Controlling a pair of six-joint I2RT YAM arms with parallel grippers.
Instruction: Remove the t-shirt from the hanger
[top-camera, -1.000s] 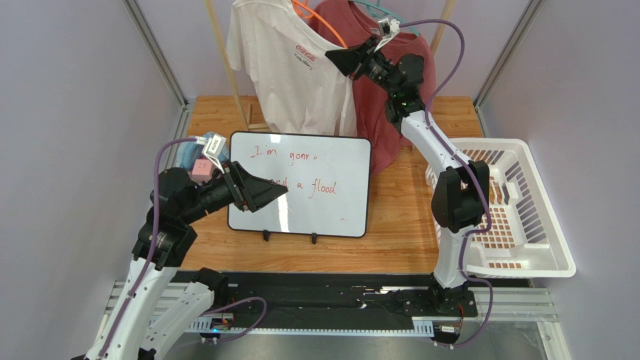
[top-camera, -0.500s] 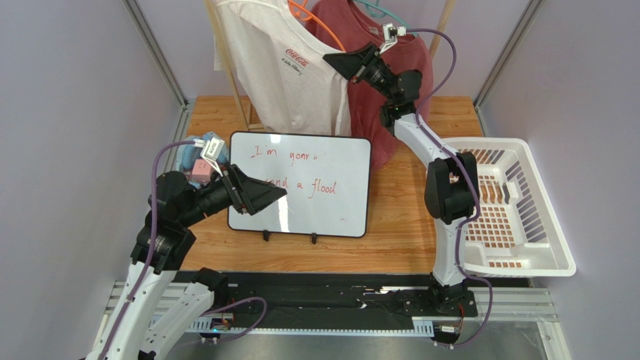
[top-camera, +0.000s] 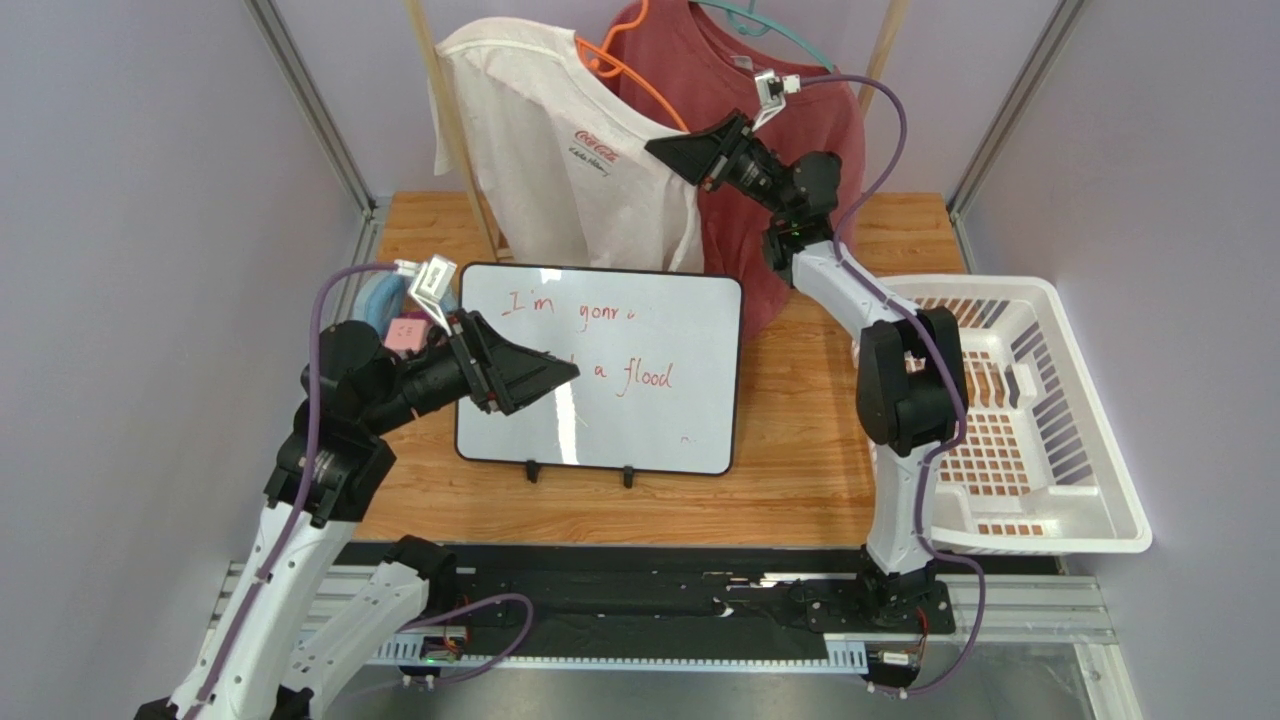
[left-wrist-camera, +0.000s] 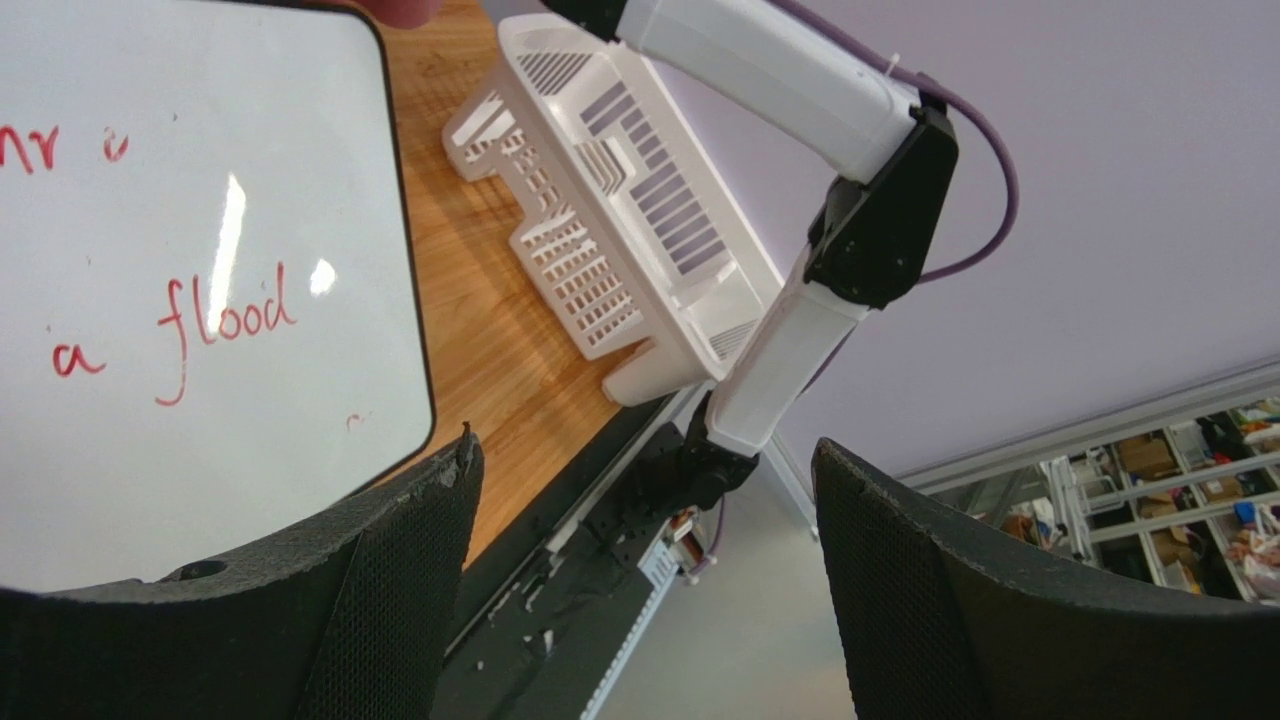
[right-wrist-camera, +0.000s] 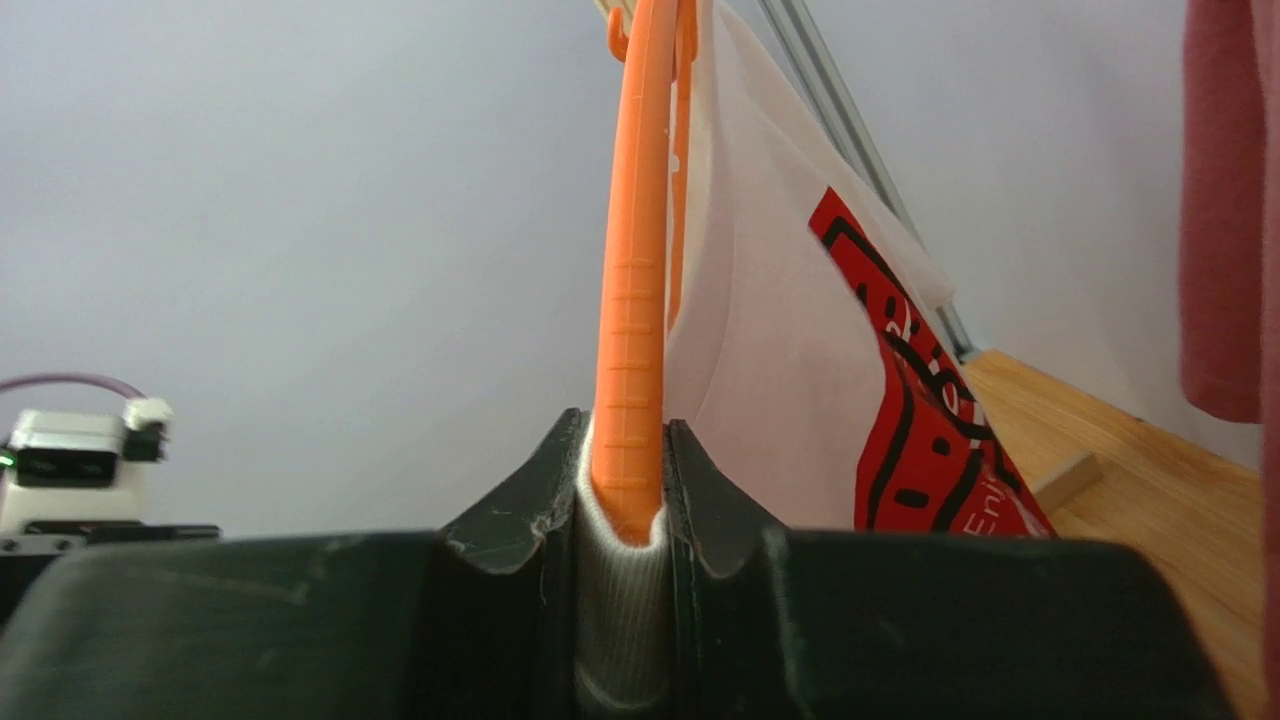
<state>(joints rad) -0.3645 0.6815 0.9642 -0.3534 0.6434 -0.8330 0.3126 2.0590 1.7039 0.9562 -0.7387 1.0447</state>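
Note:
A white t-shirt (top-camera: 564, 165) with a red logo hangs on an orange hanger (top-camera: 628, 53) at the back, tilted to the left. My right gripper (top-camera: 661, 146) is raised to its collar and shut on the collar and the hanger arm together. In the right wrist view the orange hanger (right-wrist-camera: 637, 270) rises from between the closed fingers (right-wrist-camera: 526, 510), with the ribbed white collar (right-wrist-camera: 624, 630) pinched around it. My left gripper (top-camera: 556, 375) is open and empty, hovering over the whiteboard; its fingers (left-wrist-camera: 361, 600) stand wide apart in the left wrist view.
A red t-shirt (top-camera: 766, 150) on a teal hanger (top-camera: 774, 33) hangs just behind the white one. A whiteboard (top-camera: 598, 368) with red writing stands mid-table. A white laundry basket (top-camera: 1029, 413) sits at the right. A blue and pink object (top-camera: 394, 308) lies at the left.
My right gripper has moved slightly down with the hanger, bringing the white t-shirt lower. My left gripper has barely moved.

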